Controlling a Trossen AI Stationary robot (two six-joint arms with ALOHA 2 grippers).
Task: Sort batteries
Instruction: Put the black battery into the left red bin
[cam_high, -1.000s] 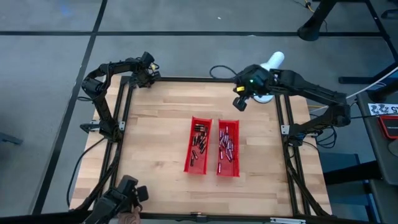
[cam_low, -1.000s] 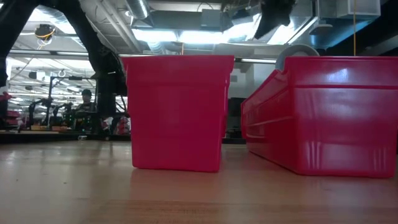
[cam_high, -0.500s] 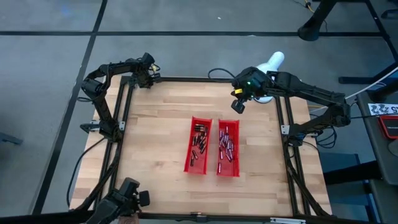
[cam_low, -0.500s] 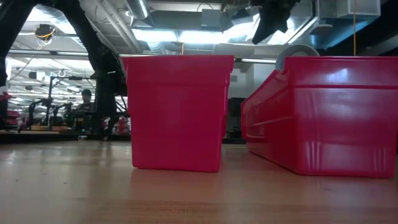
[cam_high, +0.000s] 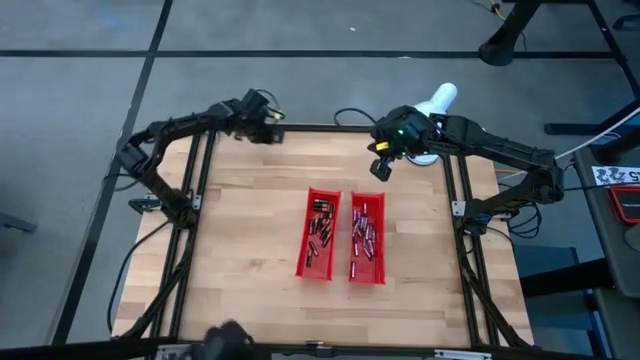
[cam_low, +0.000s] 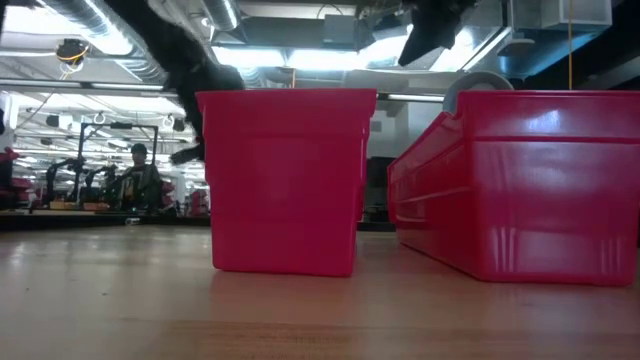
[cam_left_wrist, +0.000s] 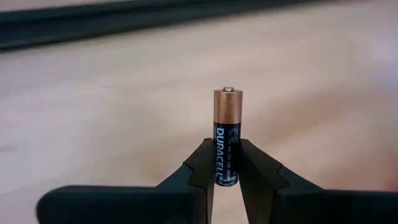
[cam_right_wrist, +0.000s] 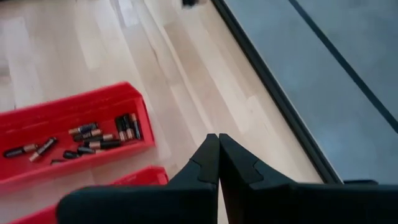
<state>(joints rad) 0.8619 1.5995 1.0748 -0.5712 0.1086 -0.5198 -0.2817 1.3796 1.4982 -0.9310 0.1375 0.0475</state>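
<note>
My left gripper (cam_high: 268, 128) hangs over the table's far left part, shut on a black and copper battery (cam_left_wrist: 227, 124). My right gripper (cam_high: 381, 170) hovers shut and empty over the far right part, also seen in its wrist view (cam_right_wrist: 219, 142). Two red trays stand side by side mid-table, the left tray (cam_high: 318, 235) and the right tray (cam_high: 367, 238). Each holds several small batteries (cam_right_wrist: 99, 138) lying on its floor. My left gripper pinches the battery's black lower half (cam_left_wrist: 227, 149) between its two fingertips (cam_left_wrist: 202, 163). The fingers slant down from above and lie along the battery. Its copper end with the small nub (cam_left_wrist: 228, 91) sticks out beyond them, clear of the wood.
A black frame rail (cam_high: 300, 128) runs round the wooden table top. Bare wood (cam_high: 240, 220) lies left of the trays. In the low view the two red trays (cam_low: 285, 180) fill the middle and right. Beyond them a person (cam_low: 138, 170) shows in the room.
My left gripper has left the table's far left corner, going toward the right and a little nearer, and it has risen. A person's hand at the near edge has drawn back out of the high view.
</note>
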